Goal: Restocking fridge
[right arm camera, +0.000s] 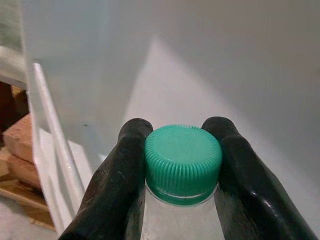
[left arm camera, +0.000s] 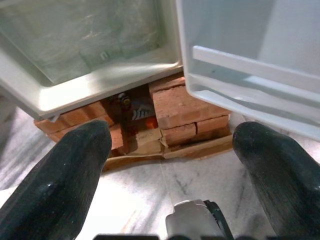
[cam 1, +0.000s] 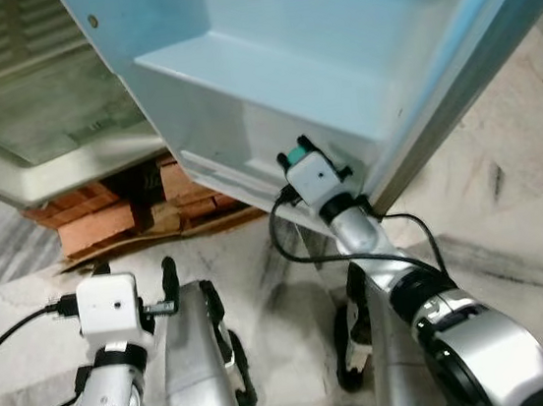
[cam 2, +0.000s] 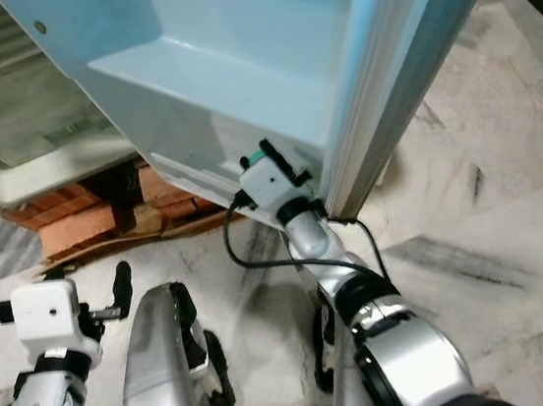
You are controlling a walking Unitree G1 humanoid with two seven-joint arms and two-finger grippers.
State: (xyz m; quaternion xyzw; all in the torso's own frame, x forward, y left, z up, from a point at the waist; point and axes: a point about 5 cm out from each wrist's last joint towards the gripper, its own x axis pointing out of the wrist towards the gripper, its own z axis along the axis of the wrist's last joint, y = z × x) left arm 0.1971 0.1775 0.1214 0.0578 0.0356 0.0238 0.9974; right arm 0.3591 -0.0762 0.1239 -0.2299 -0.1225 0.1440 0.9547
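1. The right gripper [right arm camera: 182, 170] is closed on a bottle [right arm camera: 181, 220] just under its green cap [right arm camera: 183, 162], one black finger pressed on either side of the neck. The cap faces the wrist camera, and the bottle's long axis runs down across the fingers.

2. From the head views, the right gripper [cam 1: 297, 152] is raised against the lower part of the open fridge door [cam 1: 315, 69]. It sits by the bottom door shelf [cam 1: 244, 142], close to the door's outer edge, and a sliver of green cap shows just above the wrist camera.

3. The key relation, as I judge it, is that the bottle is already in or right at the door shelf, with the pale door lining close behind it and the shelf's front rail [right arm camera: 52, 160] off to one side. Whether its base rests on the shelf floor is hidden.

4. Room is tight: the door wall is near ahead and the door's edge frame is just beside the wrist. The open way out for the arm is back toward the robot, over the marble floor [cam 1: 513, 233].

5. The left gripper [left arm camera: 170, 165] is wide open and holds nothing. It is low over the floor and well away from the bottle, pointing at the bricks [left arm camera: 185, 107] under the fridge body [left arm camera: 85, 55]. The right arm is plainly the nearer one.
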